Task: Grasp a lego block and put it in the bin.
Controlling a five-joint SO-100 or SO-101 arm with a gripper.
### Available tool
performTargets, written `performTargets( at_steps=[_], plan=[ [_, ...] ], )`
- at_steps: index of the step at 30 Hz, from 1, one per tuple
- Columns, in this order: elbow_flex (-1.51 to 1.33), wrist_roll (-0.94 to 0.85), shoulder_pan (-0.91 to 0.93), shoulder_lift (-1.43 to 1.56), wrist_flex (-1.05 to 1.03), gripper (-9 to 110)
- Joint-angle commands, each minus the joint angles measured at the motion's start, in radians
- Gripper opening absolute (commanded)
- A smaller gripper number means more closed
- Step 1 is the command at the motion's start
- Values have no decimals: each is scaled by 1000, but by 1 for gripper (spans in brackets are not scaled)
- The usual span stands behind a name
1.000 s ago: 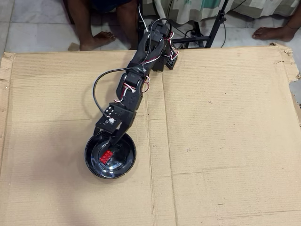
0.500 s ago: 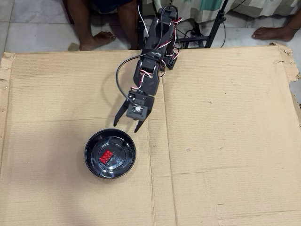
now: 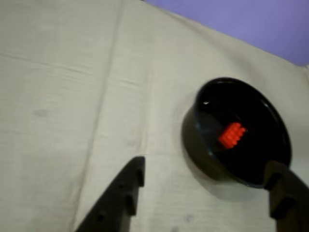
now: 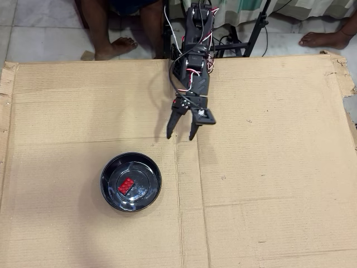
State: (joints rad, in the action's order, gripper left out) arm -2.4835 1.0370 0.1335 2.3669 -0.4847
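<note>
lego block (image 4: pixel 125 185) in bin (image 4: pixel 111 167) | end effector (image 4: pixel 181 135) empty, apart | fingertips visible in wrist view

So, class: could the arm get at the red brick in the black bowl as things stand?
Probably yes. The brick lies uncovered in the bowl, the gripper hangs apart with jaws open, and only bare cardboard lies between.

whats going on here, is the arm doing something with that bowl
A small robot arm is working on a cardboard sheet. The red lego block already lies inside the black bowl, so the drop looks done. The gripper is open and empty, and in the overhead view it sits apart from the bowl, up and to the right of it. Nothing is being held.
</note>
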Motion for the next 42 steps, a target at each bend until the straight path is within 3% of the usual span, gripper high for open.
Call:
performTargets(
  at_steps=[1,7,19,29,42],
  plan=[
    [-61,-11,-43,115,11,28],
    [-276,-31,-133,334,9,28],
    [-606,-411,-204,710,0,28],
    [-719,-830,-204,788,-2,28],
    [-759,-986,-202,787,-49,28]
  ],
)
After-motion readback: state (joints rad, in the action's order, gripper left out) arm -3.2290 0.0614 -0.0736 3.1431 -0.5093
